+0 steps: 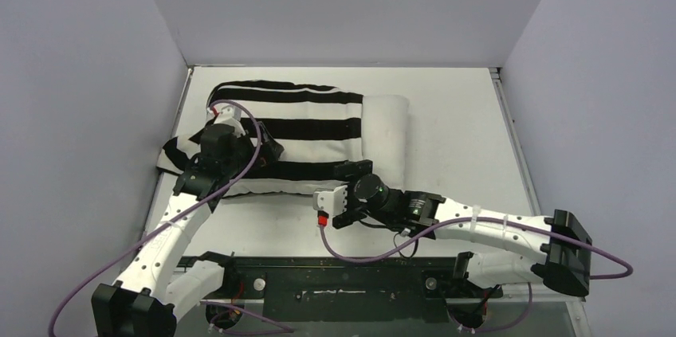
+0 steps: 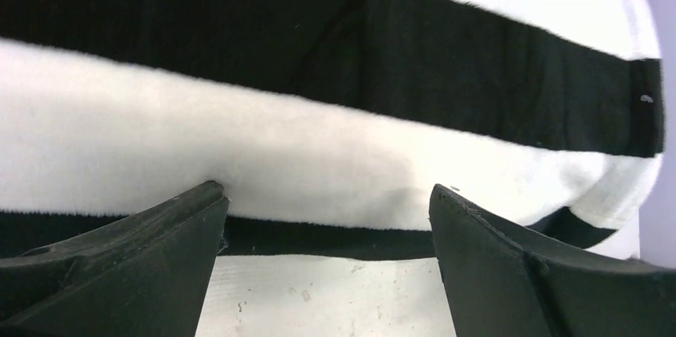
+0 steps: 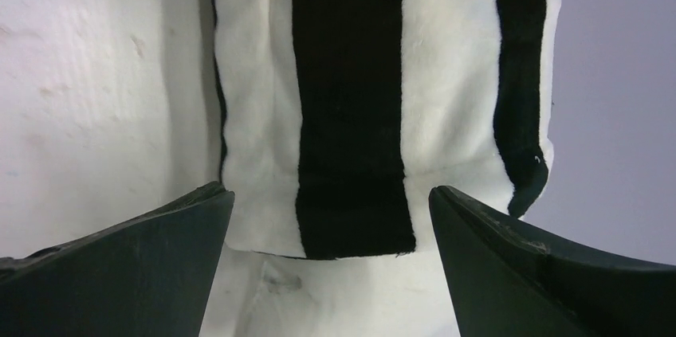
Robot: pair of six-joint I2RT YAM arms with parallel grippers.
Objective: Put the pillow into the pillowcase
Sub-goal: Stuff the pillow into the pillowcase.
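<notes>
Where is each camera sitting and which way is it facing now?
Top external: above and behind the arm bases, looking down at the table, the pillowcase and the pillow poking out its right end; left arm and right arm show.
Left wrist: on the left arm, facing the pillowcase's stripes close up; the open left gripper, its fingers framing the bottom.
Right wrist: on the right arm, facing the pillowcase's hem; the open right gripper, its fingers likewise.
Shared: all three see the pillowcase.

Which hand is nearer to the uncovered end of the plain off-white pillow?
Right. The right hand sits by the near side of the plump off-white pillow's bare end; the left hand is over the opposite, left end of the black-and-white striped fabric pillowcase.
</notes>
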